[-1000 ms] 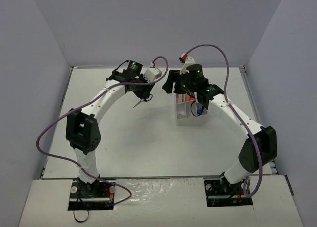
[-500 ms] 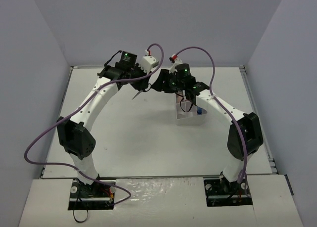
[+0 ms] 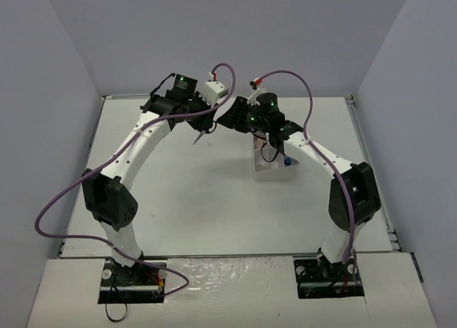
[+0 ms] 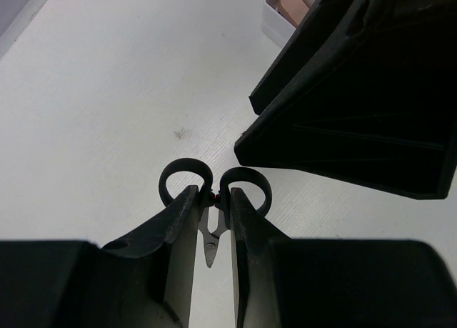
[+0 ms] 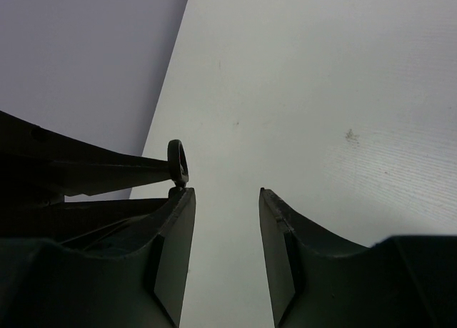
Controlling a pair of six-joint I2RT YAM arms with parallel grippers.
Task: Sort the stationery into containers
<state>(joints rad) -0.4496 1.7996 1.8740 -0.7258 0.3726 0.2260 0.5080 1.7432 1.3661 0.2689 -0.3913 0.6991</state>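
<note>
Left pincer (image 4: pixel 213 205) is closed narrow on the black-handled scissors (image 4: pixel 246 187). Its two fingers press the blades near the pivot, and both handle loops stick out past the fingertips. In the top view this grasp sits at about 11 o'clock from the middle of the desk (image 3: pixel 186 199), with the scissors angled down toward 7 o'clock. They are well clear of the surface.

Right pincer (image 5: pixel 226 194) stands part open, its fingers a little apart with only bare desk between them. It is near 12 o'clock from the desk's middle, just beside the left one. In its own wrist view one scissor loop shows at 9 o'clock, near its left finger but not touching it. In the left wrist view the right pincer's dark body fills the 2 o'clock part of the picture.

White organiser tray (image 3: pixel 275 175) rests at about 3 o'clock from the desk's middle, under the right forearm. A pink eraser (image 4: pixel 293 6) lies in one compartment, and a small blue-capped bottle (image 3: pixel 286 159) sits at the tray's right side.
</note>
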